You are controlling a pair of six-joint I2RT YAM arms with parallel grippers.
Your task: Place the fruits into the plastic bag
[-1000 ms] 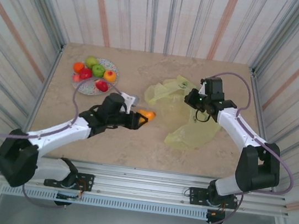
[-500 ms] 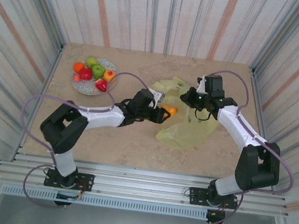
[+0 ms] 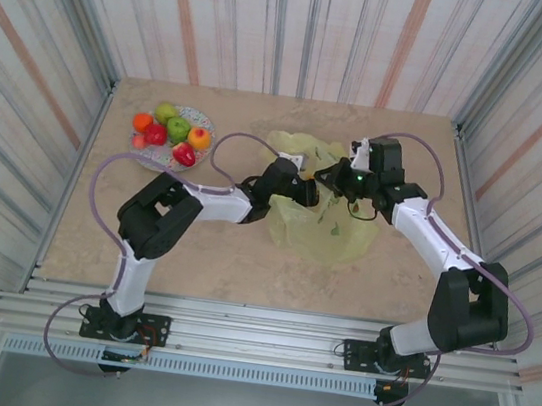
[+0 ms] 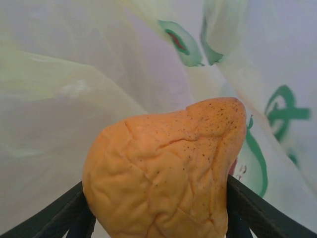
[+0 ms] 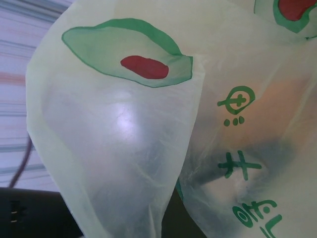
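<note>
The left arm reaches across the centre of the frame in the top view, and the left gripper (image 3: 304, 190) sits at the mouth of the plastic bag (image 3: 326, 229), right of centre on the surface (image 3: 213, 256). In the left wrist view its dark fingers (image 4: 73, 212) are pressed against both sides of the orange fruit (image 4: 163, 173), a wrinkled, speckled piece in the lower middle of that frame. Pale yellow-green film with green avocado prints lies all around it.

The right gripper (image 3: 337, 179) meets the bag's upper edge just right of the left gripper and holds that edge lifted off the surface, pinching the film. In the right wrist view the plastic bag (image 5: 124, 148) hangs close before the lens, and an orange blur shows through it at the right.

The other fruits (image 3: 178, 128) lie together on the speckled plate (image 3: 153, 159) in the upper left, well apart from the bag: two green, three red, one orange and one yellow-orange.
</note>
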